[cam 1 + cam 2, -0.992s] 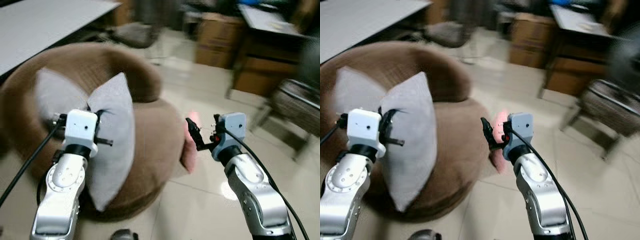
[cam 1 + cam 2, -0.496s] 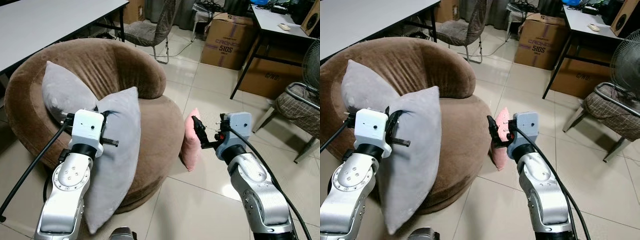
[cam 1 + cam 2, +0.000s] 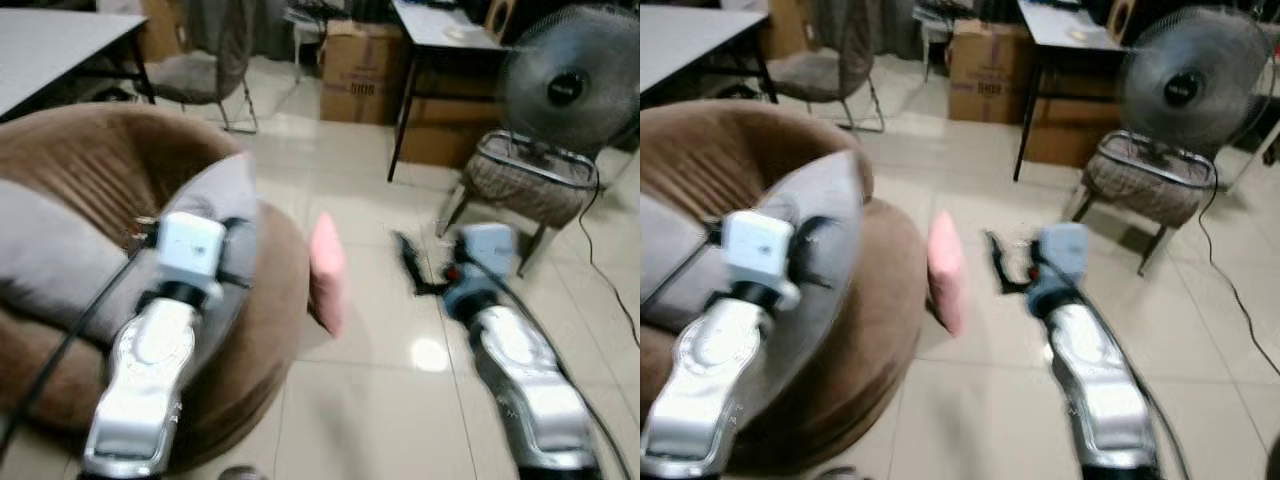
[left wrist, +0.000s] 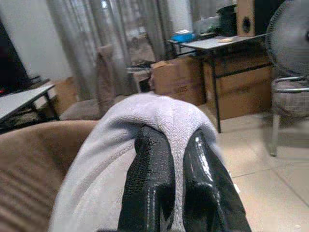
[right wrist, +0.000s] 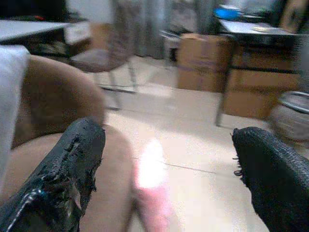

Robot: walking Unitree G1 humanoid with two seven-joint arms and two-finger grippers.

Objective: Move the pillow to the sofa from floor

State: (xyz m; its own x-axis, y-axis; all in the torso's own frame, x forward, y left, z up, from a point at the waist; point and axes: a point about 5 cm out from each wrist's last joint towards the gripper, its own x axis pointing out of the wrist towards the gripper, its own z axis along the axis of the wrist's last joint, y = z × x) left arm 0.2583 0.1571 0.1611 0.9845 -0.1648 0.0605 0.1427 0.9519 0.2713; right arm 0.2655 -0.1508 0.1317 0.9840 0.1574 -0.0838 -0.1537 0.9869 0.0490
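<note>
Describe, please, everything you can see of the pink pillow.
The pink pillow is small, soft-looking and plain, its outline blurred. It stands upright on edge on the pale tiled floor, apparently leaning against the side of the brown sofa. The open right gripper is apart from it and faces it; in the right wrist view the pillow lies between the spread fingers, further off. No gripper touches it.

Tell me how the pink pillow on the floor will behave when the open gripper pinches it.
The pink pillow looks soft, so it will probably squash and sag. It stands on edge against the brown sofa, so a push may tip it. It is likely light: the left gripper holds the grey pillow by a pinched edge.
</note>
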